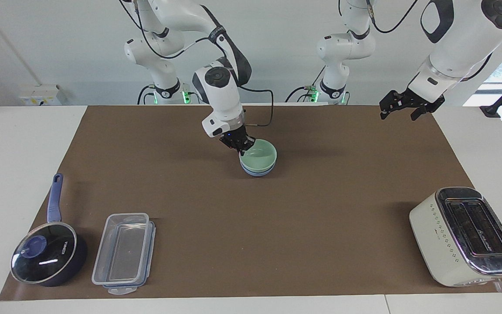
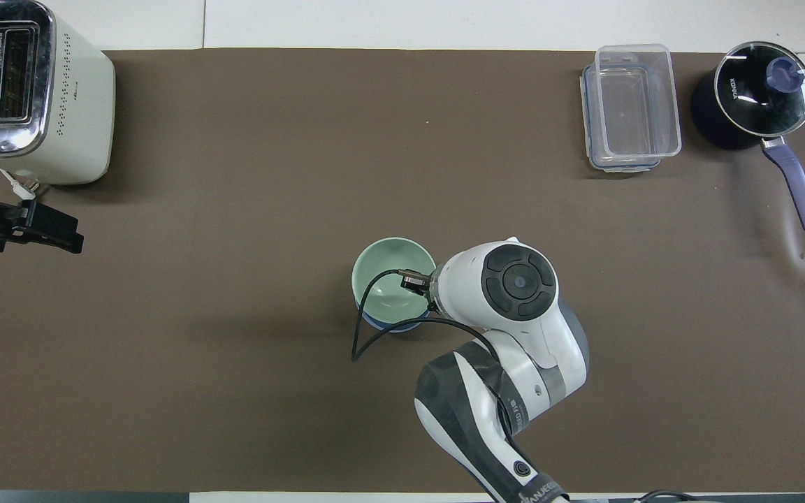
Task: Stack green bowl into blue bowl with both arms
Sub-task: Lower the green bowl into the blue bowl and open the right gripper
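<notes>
Mat (image 1: 251,226), brown, on white table (image 1: 24,144); white wall (image 1: 59,43).

I see everything under bright, even light from above, and both views are sharp from edge to edge. A window at the upper right of the facing view is washed out to white. Soft, faint shadows lie on the brown mat (image 1: 320,209) under my arms and beside the toaster (image 1: 464,237). A white streak of glare sits on the saucepan lid (image 1: 44,253).
</notes>
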`<state>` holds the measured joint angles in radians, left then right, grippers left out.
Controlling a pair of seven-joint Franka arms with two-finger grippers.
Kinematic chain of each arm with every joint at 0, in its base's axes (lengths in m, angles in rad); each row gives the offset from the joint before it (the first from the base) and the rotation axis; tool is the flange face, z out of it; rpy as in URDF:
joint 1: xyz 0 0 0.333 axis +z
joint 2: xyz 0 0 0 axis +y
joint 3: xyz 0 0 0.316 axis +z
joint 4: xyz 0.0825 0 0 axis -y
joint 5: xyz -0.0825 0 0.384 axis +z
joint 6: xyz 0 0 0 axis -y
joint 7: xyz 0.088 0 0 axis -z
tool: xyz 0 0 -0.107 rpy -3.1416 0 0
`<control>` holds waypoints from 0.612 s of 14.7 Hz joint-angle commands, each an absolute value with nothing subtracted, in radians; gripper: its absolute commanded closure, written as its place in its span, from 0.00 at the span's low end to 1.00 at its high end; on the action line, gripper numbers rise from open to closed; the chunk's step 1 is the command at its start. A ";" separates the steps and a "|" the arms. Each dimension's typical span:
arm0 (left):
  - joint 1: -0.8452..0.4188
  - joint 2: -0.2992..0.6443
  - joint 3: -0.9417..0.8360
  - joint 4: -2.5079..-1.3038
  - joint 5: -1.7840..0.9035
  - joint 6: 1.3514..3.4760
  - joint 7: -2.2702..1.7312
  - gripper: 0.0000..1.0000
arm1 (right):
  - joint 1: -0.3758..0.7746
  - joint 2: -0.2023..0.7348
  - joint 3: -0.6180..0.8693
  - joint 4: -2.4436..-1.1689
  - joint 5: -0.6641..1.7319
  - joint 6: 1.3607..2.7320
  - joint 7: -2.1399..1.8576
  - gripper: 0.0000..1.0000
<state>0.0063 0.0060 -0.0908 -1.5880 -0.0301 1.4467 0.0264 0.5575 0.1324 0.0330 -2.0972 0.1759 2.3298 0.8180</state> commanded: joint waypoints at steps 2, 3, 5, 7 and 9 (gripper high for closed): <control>-0.008 -0.015 -0.087 -1.620 0.002 1.473 0.021 0.00 | 0.557 0.124 0.034 -2.112 0.195 2.333 0.831 1.00; -0.008 -0.015 -0.087 -1.620 0.002 1.471 0.023 0.00 | 0.557 0.123 0.034 -2.120 0.196 2.335 0.828 1.00; -0.009 -0.015 -0.087 -1.620 0.012 1.471 0.025 0.00 | 0.560 0.117 0.035 -2.129 0.196 2.348 0.828 1.00; -0.009 -0.015 -0.089 -1.617 0.012 1.476 0.022 0.00 | 0.574 0.115 0.035 -2.137 0.196 2.358 0.827 1.00; -0.009 -0.015 -0.089 -1.617 0.012 1.492 0.023 0.00 | 0.574 0.114 0.035 -2.141 0.195 2.364 0.827 1.00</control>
<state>0.0041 0.0060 -0.0910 -1.5914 -0.0195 1.4600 0.0264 0.5690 0.1324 0.0333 -2.1157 0.1759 2.3385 0.8180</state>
